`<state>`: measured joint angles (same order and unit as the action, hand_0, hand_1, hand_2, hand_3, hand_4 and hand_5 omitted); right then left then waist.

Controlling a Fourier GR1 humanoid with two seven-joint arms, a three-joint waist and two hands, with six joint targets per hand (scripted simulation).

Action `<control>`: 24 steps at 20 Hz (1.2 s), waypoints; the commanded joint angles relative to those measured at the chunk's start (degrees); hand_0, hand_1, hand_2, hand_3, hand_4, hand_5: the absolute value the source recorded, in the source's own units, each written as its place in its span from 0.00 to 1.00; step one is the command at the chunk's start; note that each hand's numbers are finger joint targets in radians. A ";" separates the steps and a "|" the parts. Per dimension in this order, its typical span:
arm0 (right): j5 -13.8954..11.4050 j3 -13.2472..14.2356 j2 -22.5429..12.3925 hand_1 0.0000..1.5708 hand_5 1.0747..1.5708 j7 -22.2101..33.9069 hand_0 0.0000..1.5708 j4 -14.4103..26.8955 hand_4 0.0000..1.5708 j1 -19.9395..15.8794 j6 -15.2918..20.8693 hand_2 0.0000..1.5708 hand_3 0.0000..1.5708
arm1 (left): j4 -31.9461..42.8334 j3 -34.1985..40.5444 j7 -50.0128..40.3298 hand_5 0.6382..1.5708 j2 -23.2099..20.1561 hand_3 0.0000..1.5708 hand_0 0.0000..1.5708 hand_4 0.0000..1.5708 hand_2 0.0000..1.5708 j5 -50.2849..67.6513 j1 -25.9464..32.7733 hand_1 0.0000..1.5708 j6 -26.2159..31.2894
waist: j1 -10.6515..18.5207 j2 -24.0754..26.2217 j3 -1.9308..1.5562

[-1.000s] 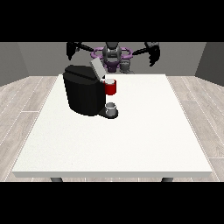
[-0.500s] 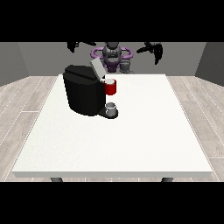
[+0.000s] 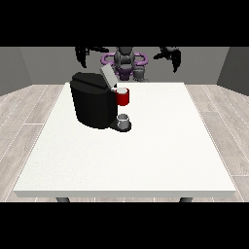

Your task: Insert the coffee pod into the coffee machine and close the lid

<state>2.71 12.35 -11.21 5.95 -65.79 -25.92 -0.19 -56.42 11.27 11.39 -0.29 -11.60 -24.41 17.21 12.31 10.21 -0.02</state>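
Black and boxy, the coffee machine (image 3: 94, 101) stands on the white counter (image 3: 146, 155), its lid (image 3: 107, 76) tilted up and open. A red thing at the machine (image 3: 123, 96) sits on its front, and a grey thing (image 3: 123, 119) rests on the tray just below that. Behind the machine, both hands are raised above the counter: the hand at the view's left (image 3: 82, 54) and the hand at the view's right (image 3: 171, 54). Both hold nothing, fingers hanging relaxed.

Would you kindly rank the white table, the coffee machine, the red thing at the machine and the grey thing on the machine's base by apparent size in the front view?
1. White table
2. Coffee machine
3. Red thing at the machine
4. Grey thing on the base, only slightly smaller than the red thing
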 commanded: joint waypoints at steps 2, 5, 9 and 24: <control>0.94 0.15 0.40 0.00 1.00 0.90 0.00 3.13 0.11 -1.61 0.02 0.00 0.00 | -8.33 -1.39 -4.13 1.00 0.23 0.00 0.00 0.22 0.00 2.16 4.09 0.00 0.87 | 0.83 -1.95 0.00; 0.88 -1.39 2.09 0.00 1.00 0.45 0.00 3.18 0.04 -4.32 0.84 0.00 0.00 | -12.52 -1.48 -5.00 1.00 -0.83 0.00 0.00 0.18 0.00 2.92 4.96 0.00 -0.60 | -1.54 -4.80 0.01; -0.31 -2.31 1.45 0.00 1.00 -0.23 0.00 6.47 0.00 -6.31 0.23 0.00 0.00 | -16.52 -5.99 -3.89 1.00 0.24 0.00 0.00 0.24 0.00 3.62 8.31 0.00 -4.41 | -1.47 -6.69 0.01; -1.46 -5.09 2.38 0.00 1.00 -1.10 0.00 9.35 0.08 -14.12 -0.70 0.00 0.00 | -26.14 -4.75 -6.43 1.00 -2.57 0.00 0.00 0.21 0.00 4.15 13.30 0.00 -4.05 | -2.62 -10.75 0.02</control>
<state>1.45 7.82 -9.05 3.77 -57.69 -38.82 -0.59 -79.84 7.90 6.04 -3.41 -6.44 -13.58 14.75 9.66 -0.82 0.05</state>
